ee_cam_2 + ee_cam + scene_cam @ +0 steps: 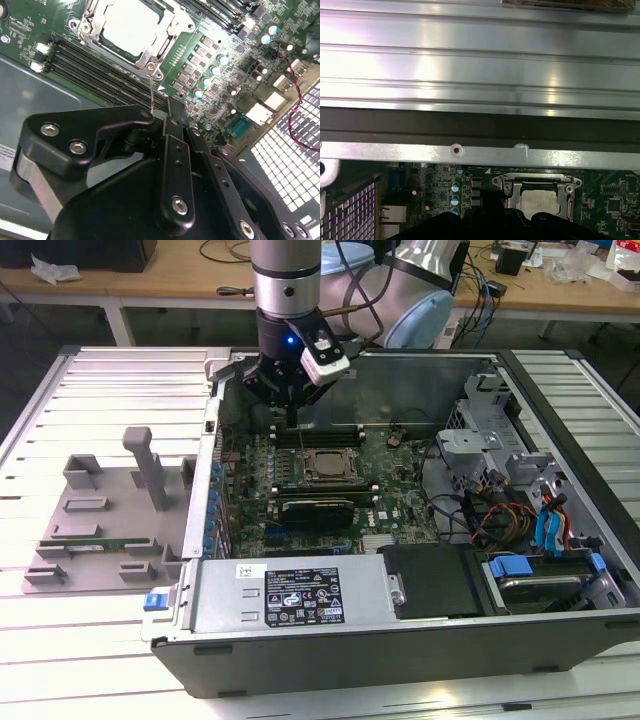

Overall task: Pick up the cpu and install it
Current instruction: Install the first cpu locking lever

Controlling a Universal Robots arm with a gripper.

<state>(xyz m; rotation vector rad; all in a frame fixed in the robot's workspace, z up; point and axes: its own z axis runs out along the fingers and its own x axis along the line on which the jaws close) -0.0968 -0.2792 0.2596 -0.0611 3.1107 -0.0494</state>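
So the cpu [132,25] is sitting in its socket [325,465] on the motherboard [395,485], just past my fingers [172,125], not touching them. My own gripper [290,410] body hides the tips. Looks like the fingers are pressed together with nothing in them, hanging above the RAM slots [100,70]

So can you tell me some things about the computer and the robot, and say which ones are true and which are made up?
1. The cpu sits in its socket on the motherboard. True.
2. The end effector is over the grey tray. False: it hangs inside the open computer case, near the socket.
3. The grey tray lies outside the case, on the exterior view's left. True.
4. The end effector is carrying the cpu. False: the cpu lies in the socket, apart from it.
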